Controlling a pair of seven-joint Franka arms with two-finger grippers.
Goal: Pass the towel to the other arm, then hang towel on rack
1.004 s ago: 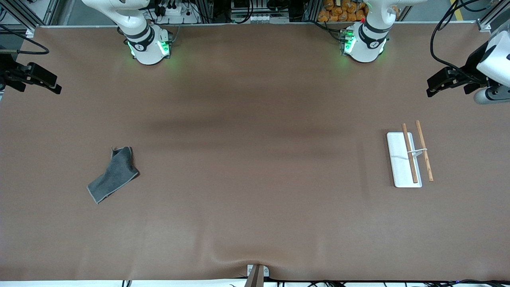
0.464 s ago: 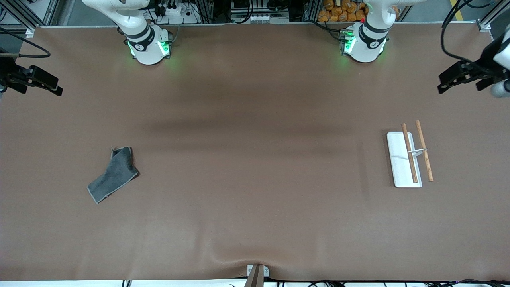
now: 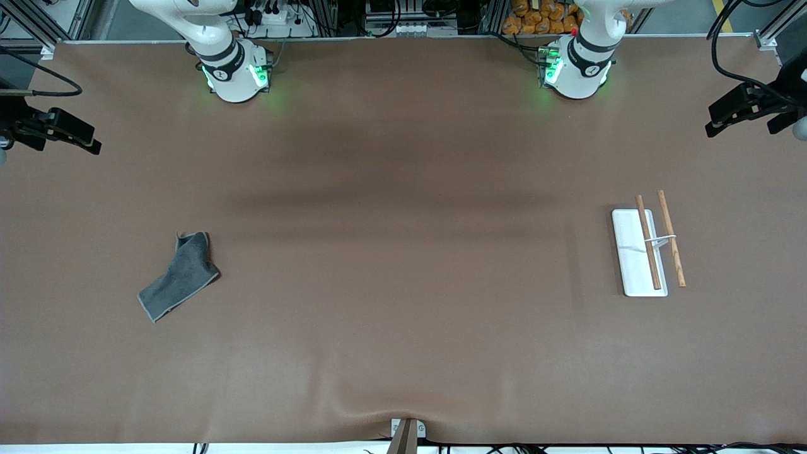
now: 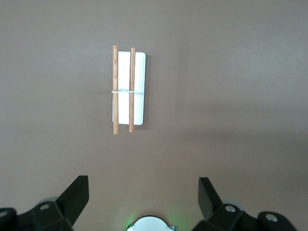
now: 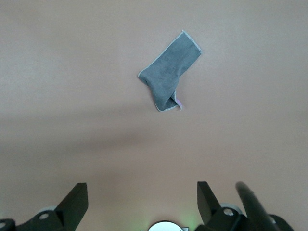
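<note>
The dark grey towel (image 3: 179, 275) lies crumpled on the brown table toward the right arm's end; the right wrist view also shows the towel (image 5: 171, 72). The rack (image 3: 632, 252), a white base plate with two wooden rods (image 3: 648, 243), stands toward the left arm's end, and the rack (image 4: 138, 86) also shows in the left wrist view. High over its own end of the table, my right gripper (image 3: 63, 142) (image 5: 142, 190) hangs open and empty. My left gripper (image 3: 739, 126) (image 4: 143, 187) is likewise open and empty, high above its end.
The two arm bases (image 3: 236, 69) (image 3: 577, 69) stand along the table edge farthest from the front camera, with cables and equipment past them. A small metal bracket (image 3: 406, 432) sits at the nearest edge, where the brown mat (image 3: 403, 284) wrinkles.
My left gripper has drawn outward toward its end of the table. The right gripper has shifted only slightly. Towel and rack have not moved.
</note>
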